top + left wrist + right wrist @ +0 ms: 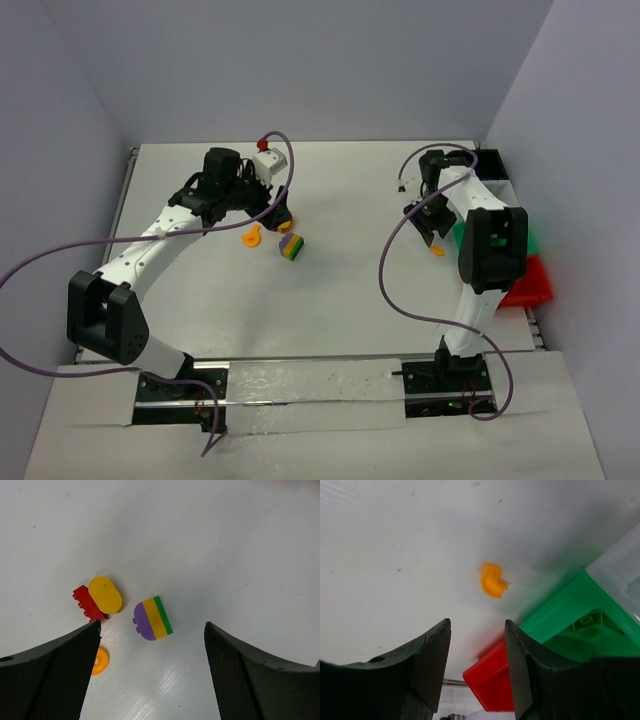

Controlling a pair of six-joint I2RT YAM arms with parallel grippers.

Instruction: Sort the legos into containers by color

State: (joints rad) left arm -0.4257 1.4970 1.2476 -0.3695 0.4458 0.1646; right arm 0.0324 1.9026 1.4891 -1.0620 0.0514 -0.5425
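A: Left gripper (280,212), status?

B: Jaws spread wide, nothing in them. It hangs over the middle of the bench (340,300), looking at a slant toward the block (152,618), striped purple-yellow-green. In the wrist view the block lies between the two fingers, not touching either.

A: Why so wide?

B: My read: the block is the bulkiest piece in the cluster, and the spread lets the fingers pass on either side of it. Neighbours crowd the left finger: a red brick (87,604) with a yellow oval (105,594) overlapping it, and an orange disc (100,661) partly hidden behind that finger. A descent could nudge them.

A: Right gripper (476,625)?

B: Jaws parted, narrower than the left's, empty. It sits by the bin row at the bench's right edge. An orange piece (492,580) lies on the bench just off the corner of the green bin (560,610), outside every bin.

A: Bins?

B: The green bin holds a green brick (590,622). The red bin (487,680) is on one side, the white bin (620,560) on the other, contents not visible. Cannot tell which takes orange.

A: Progress?

B: Partway at best. At least five pieces are loose. The block mixes three colours, so no single bin suits it whole.
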